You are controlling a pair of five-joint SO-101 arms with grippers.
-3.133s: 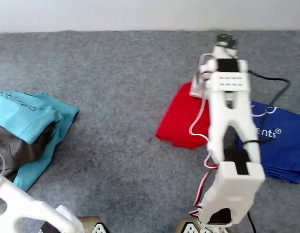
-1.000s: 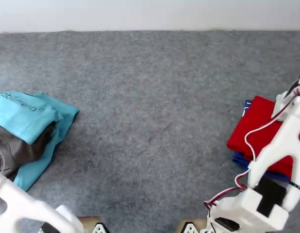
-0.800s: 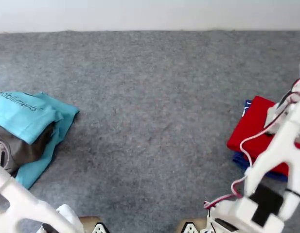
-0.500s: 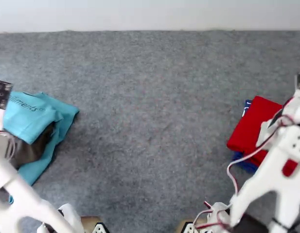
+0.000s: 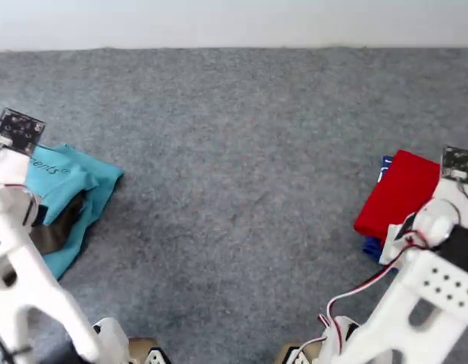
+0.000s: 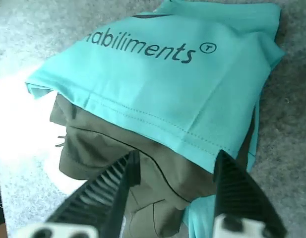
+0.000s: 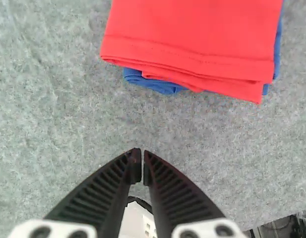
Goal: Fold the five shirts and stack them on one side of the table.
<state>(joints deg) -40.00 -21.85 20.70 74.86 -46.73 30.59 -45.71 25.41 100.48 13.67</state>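
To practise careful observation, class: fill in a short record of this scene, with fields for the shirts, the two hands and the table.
right-side stack: red shirt folded, lying on the blue shirt
left-side pile: teal shirt draped over a crumpled brown shirt
left hand: open, above the teal and brown pile
right hand: shut, empty, over bare surface beside the stack
table: grey, fuzzy covering

I see bright, even light, soft shadows; glare whitens the table (image 6: 14, 114) beside the teal shirt (image 6: 192, 94).
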